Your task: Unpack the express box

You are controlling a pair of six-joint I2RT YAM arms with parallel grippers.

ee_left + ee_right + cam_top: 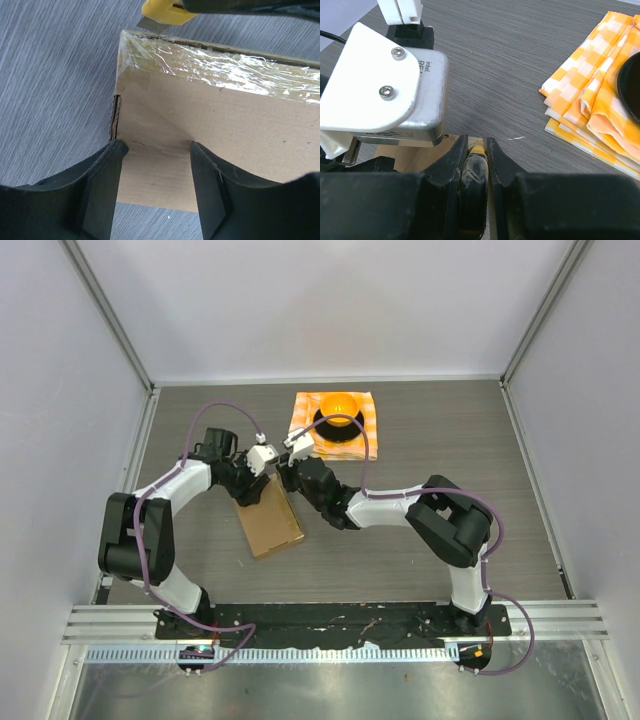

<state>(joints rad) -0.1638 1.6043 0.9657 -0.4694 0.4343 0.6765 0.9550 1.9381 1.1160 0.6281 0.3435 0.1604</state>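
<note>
left pincer (157,147) over express box (271,526), long axis near-right to far-left

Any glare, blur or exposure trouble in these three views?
Top external: evenly lit and sharp, though the orange round object on the checkered cloth looks overexposed. Left wrist: the clear tape on the express box throws white glare, and the yellow knife is soft. Right wrist: the right gripper is dark and blurred up close; the cloth is crisp.
</note>
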